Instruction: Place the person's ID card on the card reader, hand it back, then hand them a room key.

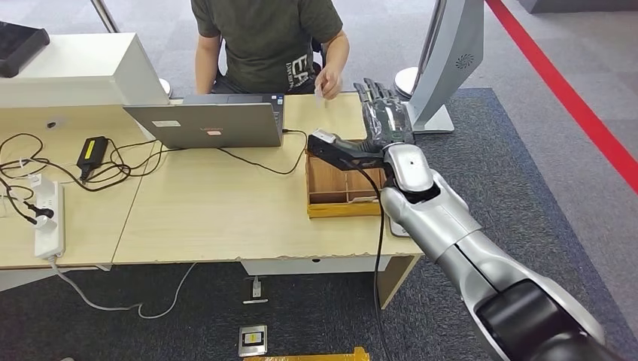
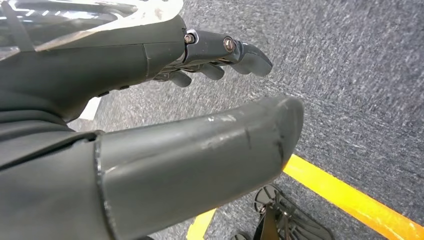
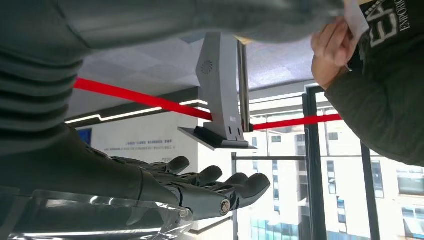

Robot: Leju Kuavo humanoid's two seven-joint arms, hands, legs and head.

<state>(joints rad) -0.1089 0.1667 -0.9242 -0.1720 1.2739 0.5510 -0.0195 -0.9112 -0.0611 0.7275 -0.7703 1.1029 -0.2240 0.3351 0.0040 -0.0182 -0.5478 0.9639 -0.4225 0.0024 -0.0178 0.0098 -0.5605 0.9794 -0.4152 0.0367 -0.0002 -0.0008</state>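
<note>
The right hand point(image 1: 380, 113) reaches over the far right part of the table point(image 1: 218, 214), right of centre in the head view. Its dark fingers point(image 1: 374, 94) are stretched out straight and side by side, the thumb spread towards the left, and they hold nothing. Just beyond the fingertips, near the top centre of the frame, a person's hand point(image 1: 329, 81) pinches a small pale card point(image 1: 319, 93), slightly apart from the robot's fingers. The card looks thin, white and plain; no print can be made out.

Below the hand a wooden tray point(image 1: 342, 197) with dividers sits a little back from the table's near edge. To the right a grey monitor stand point(image 1: 444, 68) rises at the table's far corner, close beside the fingers. To the left lies bare tabletop up to an open laptop point(image 1: 211, 120), with black cables point(image 1: 53, 162) and a white power strip point(image 1: 47, 218) at far left.

In the left wrist view, the left hand point(image 2: 150, 125) hangs over grey carpet point(image 2: 350, 75) with a yellow line point(image 2: 350, 200), fingers loosely curled and apart, holding nothing.
</note>
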